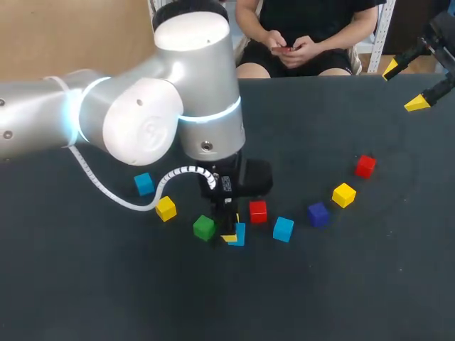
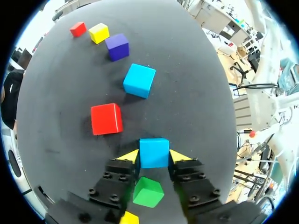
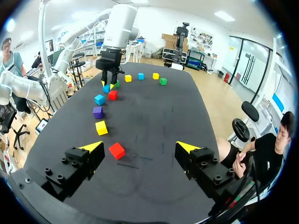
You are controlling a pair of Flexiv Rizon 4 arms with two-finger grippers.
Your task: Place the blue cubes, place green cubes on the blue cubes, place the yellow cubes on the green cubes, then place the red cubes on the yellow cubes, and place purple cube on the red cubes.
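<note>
Grip: left tool [image 2: 154,156] clenched on a blue cube [image 2: 154,150], both tips against its sides, apparently resting on the bench [image 2: 201,93] near a red cube [image 2: 106,119]. The right tool [image 3: 140,147] gapes wide, holding nothing.

Dark table [image 1: 384,284], matte top, faint scuff marks.

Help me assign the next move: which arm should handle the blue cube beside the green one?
Left. The left gripper grips that blue cube from both sides, with the green cube close by. The right gripper hangs open and empty at the table's far corner, far from that cube.
</note>
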